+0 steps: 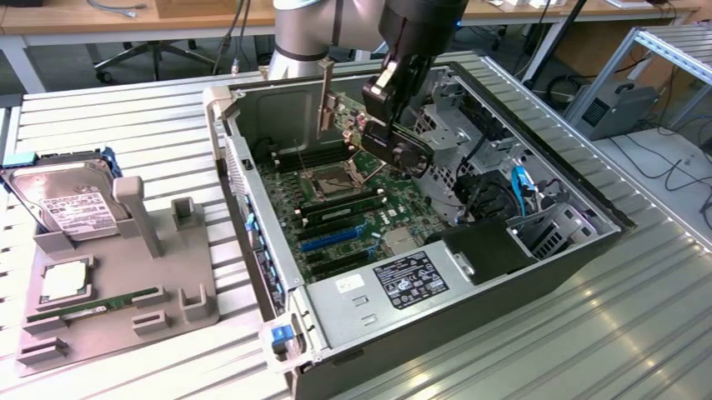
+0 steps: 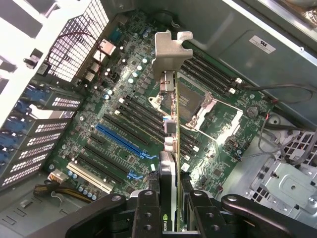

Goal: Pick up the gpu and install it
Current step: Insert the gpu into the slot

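Note:
My gripper is shut on the gpu, a green card with a dark cooler and a silver end bracket. It hangs on edge above the open computer case, over the motherboard. In the wrist view the gpu appears edge-on, its bracket pointing away from me. My gripper clamps it from both sides with its black fingers. Below the card lie the blue slot and black slots, with a gap between card and board.
A grey fixture on the exterior view's left holds a silver hard drive, a memory stick and a square chip. Inside the case are the power supply, drive cages and cables.

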`<state>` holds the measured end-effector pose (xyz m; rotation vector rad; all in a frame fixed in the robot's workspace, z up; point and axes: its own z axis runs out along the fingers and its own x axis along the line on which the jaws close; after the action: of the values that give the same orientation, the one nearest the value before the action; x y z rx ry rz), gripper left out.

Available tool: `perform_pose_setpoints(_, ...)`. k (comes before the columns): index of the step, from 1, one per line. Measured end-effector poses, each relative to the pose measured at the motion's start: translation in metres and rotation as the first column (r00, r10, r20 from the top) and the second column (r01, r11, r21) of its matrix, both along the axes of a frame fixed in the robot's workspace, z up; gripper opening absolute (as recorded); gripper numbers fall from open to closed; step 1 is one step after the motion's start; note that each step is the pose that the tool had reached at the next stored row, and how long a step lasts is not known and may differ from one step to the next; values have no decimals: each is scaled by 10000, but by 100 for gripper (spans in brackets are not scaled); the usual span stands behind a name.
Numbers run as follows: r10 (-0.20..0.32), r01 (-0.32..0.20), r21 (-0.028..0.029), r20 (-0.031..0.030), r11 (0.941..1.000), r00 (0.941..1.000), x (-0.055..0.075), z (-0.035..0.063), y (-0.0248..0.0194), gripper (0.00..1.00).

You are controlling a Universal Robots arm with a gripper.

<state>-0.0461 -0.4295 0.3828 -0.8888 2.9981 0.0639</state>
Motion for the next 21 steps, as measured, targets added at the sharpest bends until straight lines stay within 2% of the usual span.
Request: perform_pose_setpoints(21,132,-132,-4,0,9999,9999,1,0,0,27)
